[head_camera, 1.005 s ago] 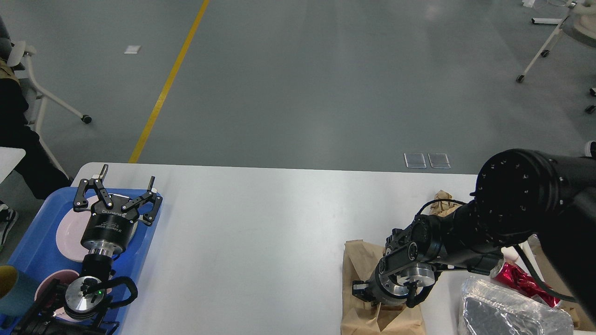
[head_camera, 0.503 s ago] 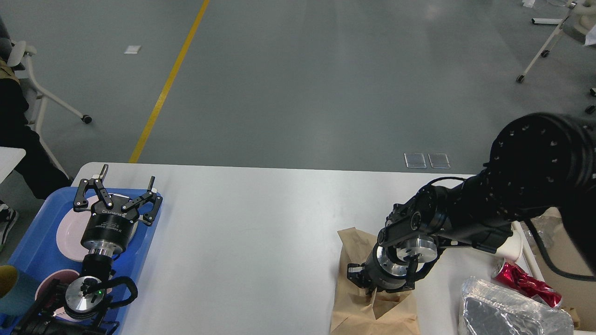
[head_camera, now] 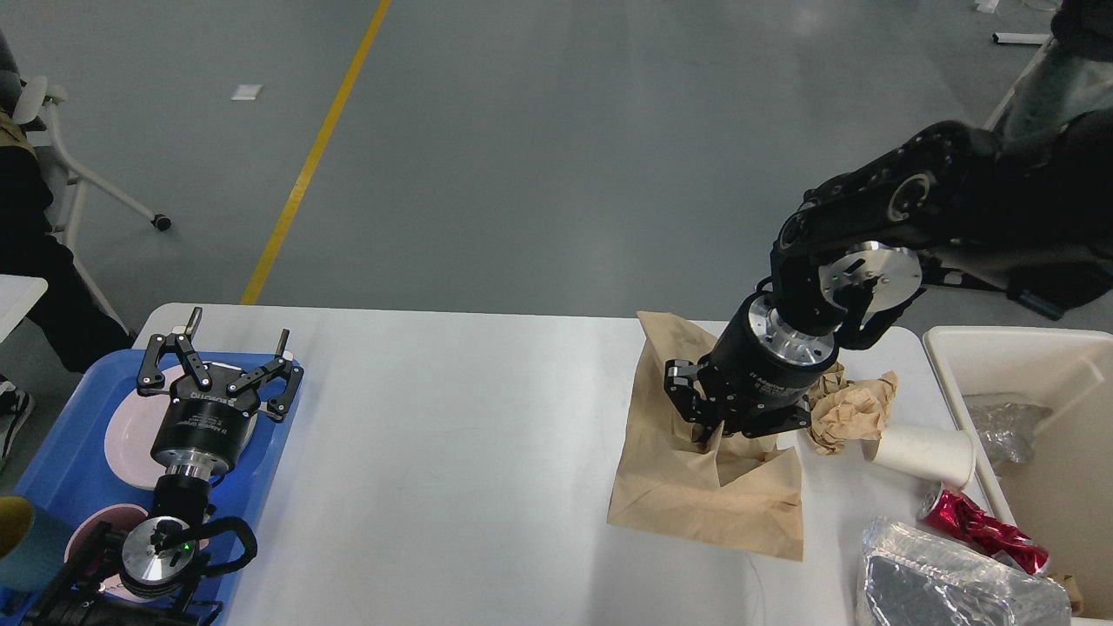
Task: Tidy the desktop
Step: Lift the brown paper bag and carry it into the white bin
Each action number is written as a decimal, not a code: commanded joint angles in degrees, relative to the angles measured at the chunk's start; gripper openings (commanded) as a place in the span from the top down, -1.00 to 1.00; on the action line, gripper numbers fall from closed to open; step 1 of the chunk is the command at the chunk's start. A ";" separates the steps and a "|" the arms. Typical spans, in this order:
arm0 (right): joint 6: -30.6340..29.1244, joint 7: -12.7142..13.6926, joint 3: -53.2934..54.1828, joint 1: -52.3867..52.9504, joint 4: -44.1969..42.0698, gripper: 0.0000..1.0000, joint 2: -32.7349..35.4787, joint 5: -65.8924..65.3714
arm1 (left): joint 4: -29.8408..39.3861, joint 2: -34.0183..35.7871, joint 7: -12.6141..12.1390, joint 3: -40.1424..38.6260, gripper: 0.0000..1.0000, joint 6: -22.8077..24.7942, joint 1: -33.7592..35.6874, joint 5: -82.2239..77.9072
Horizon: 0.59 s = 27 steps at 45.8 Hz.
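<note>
Head view: paper bag [head_camera: 704,487] is clamped by right end effector [head_camera: 709,426], lifted off counter [head_camera: 452,452]. Left end effector [head_camera: 222,365] is held apart over blue tray [head_camera: 52,452]. Crumpled paper [head_camera: 856,409], cup [head_camera: 926,454], can [head_camera: 978,526] are left beside bin [head_camera: 1026,348].

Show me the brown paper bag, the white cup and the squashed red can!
brown paper bag [head_camera: 696,487]: head view, flat lower part.
white cup [head_camera: 926,454]: head view, middle of its side.
squashed red can [head_camera: 978,528]: head view, middle of its crumpled body.

Brown paper bag [head_camera: 696,487], white desktop [head_camera: 469,435]
</note>
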State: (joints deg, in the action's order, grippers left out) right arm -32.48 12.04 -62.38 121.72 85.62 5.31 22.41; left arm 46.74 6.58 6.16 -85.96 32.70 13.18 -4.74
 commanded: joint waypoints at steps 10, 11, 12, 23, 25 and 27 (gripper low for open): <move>-10.31 -9.04 -14.69 16.88 3.59 1.00 2.78 0.18 | 0.02 0.01 0.00 0.00 -0.93 0.00 0.00 0.00; -10.76 -9.83 -15.92 17.58 3.59 1.00 2.78 0.18 | 0.02 0.01 0.00 0.00 -0.92 0.00 0.00 0.00; -10.93 -10.19 -16.97 18.11 3.59 1.00 2.78 0.01 | 0.02 0.01 0.00 0.00 -0.92 0.00 0.00 0.00; -10.50 -10.46 -20.24 18.55 3.51 1.00 3.92 -0.08 | -0.07 0.01 0.00 0.00 -0.92 0.00 0.00 0.00; -10.06 -10.46 -21.55 18.20 3.16 1.00 4.45 -0.43 | -0.07 0.01 0.00 0.00 -0.92 0.00 0.00 0.00; -9.88 -10.46 -22.95 17.68 2.54 1.00 5.23 -0.61 | 0.02 0.01 0.00 0.00 -0.92 0.00 0.00 0.00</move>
State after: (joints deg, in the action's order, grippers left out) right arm -42.99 1.57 -82.84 140.27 89.18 9.17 22.23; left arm 46.69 6.60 6.15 -85.96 32.69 13.18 -4.74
